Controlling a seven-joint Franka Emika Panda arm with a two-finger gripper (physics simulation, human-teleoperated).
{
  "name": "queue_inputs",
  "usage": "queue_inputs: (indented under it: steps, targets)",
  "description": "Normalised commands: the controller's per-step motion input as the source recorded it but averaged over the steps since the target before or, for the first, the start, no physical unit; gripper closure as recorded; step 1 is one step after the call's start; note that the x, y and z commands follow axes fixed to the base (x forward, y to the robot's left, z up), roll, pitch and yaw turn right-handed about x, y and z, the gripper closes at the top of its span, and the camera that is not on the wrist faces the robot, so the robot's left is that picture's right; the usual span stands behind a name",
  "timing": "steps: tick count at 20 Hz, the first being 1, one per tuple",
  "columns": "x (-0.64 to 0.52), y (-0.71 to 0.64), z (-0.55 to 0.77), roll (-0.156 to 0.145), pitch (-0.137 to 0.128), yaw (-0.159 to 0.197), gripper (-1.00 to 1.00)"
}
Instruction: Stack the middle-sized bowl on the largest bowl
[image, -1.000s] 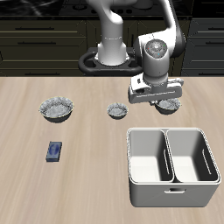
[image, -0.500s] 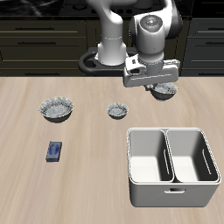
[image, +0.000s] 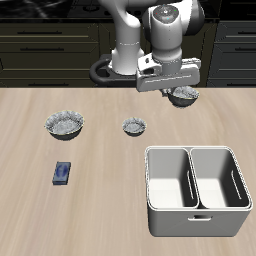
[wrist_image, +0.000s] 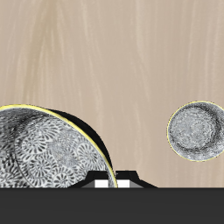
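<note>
Transport underway: end effector (image: 180, 92) pinches the middle-sized bowl (image: 183, 96) by its rim, lifted off the surface (image: 100, 200). Largest bowl (image: 64, 124) sits well apart; carry and placement remain.

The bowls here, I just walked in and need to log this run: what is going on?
The gripper holds the middle-sized bowl in the air, above the back of the table. The largest bowl sits apart on the table, with the smallest bowl between. A blue box and a two-compartment bin stand nearer the front edge.
</note>
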Motion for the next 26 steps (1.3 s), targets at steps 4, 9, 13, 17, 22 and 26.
queue_inputs:
  steps: [4,9,13,17,22,26]
  targets:
    - [0.08,-0.39,0.15,-0.023,0.026,-0.045,1.0]
    - [0.01,-0.33,0.22,0.0,-0.026,0.002,1.0]
    - [0.03,-0.44,0.25,-0.015,-0.016,0.005,1.0]
    - [0.02,-0.44,0.19,-0.021,-0.022,0.018,1.0]
    - [0.01,-0.84,0.35,-0.067,-0.077,0.015,1.0]
    - [0.01,-0.44,0.07,-0.042,-0.022,-0.022,1.0]
